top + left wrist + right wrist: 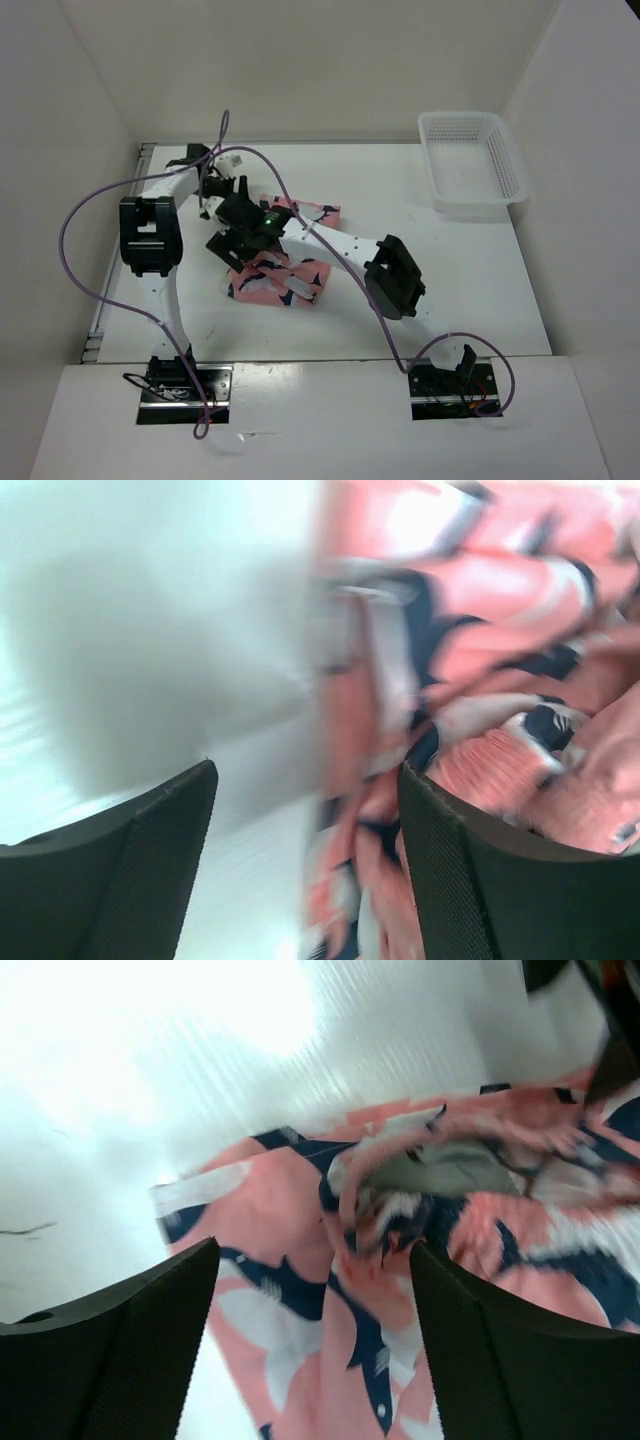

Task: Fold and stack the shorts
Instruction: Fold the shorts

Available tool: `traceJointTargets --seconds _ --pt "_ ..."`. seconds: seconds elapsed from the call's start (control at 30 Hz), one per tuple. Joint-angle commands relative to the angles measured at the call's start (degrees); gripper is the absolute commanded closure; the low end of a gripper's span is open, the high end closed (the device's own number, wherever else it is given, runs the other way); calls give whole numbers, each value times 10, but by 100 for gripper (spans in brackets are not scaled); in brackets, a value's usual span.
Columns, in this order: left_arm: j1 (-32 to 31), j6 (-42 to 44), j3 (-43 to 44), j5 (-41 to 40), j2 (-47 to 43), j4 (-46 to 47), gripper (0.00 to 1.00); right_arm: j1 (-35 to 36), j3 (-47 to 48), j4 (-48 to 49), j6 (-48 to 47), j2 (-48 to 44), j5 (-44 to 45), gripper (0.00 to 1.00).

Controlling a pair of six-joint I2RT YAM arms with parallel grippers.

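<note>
The salmon-pink shorts [275, 283] with navy and white bird shapes lie bunched on the white table [450, 290], left of the middle. Both grippers hang close together over their far part. My left gripper [230, 200] is open; in its wrist view the jaws [308, 770] stand wide apart, with blurred shorts [500, 660] beside and behind the right finger and bare table under the gap. My right gripper [232, 250] is open too; its jaws [313, 1245] stand wide just above the shorts [290, 1290], holding nothing.
A white mesh basket [470, 165] stands at the table's far right corner. White walls enclose the table on the left, back and right. Purple cables [85, 205] loop off both arms, and the right arm's elbow [395, 278] sits right of the shorts.
</note>
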Motion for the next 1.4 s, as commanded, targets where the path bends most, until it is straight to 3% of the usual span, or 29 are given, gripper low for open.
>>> traceJointTargets --seconds 0.0,0.13,0.27,0.4,0.57,0.67,0.8,0.83,0.93,1.1,1.13,1.37 --pt "66 14 40 -24 -13 -17 20 2 17 39 29 -111 -40 17" --pt "81 14 60 -1 -62 -27 17 -15 -134 196 80 -257 -57 12" --pt "52 14 42 34 -112 -27 16 -97 -268 222 192 -369 -76 16" --pt "-3 14 16 47 -124 -34 12 -158 -405 172 290 -402 -59 24" --pt "-42 14 -23 47 -124 -34 11 -173 -559 153 348 -443 -62 24" --pt "-63 14 -46 40 -124 -27 11 -166 -620 161 353 -448 -83 16" --pt "-76 14 -63 3 -119 9 14 -106 -626 143 309 -409 -88 6" --pt "-76 14 -63 -9 -113 10 16 -96 -626 143 297 -402 -81 4" --pt "-76 14 -56 -32 -99 22 47 -90 -626 156 285 -396 -72 4" --pt "-76 14 -31 -43 -81 27 84 -62 -606 161 256 -383 -62 6" --pt "-76 14 -23 -48 -81 32 99 -62 -599 161 256 -377 -43 9" --pt "-28 14 2 -18 -76 25 100 -62 -569 178 274 -291 -17 30"
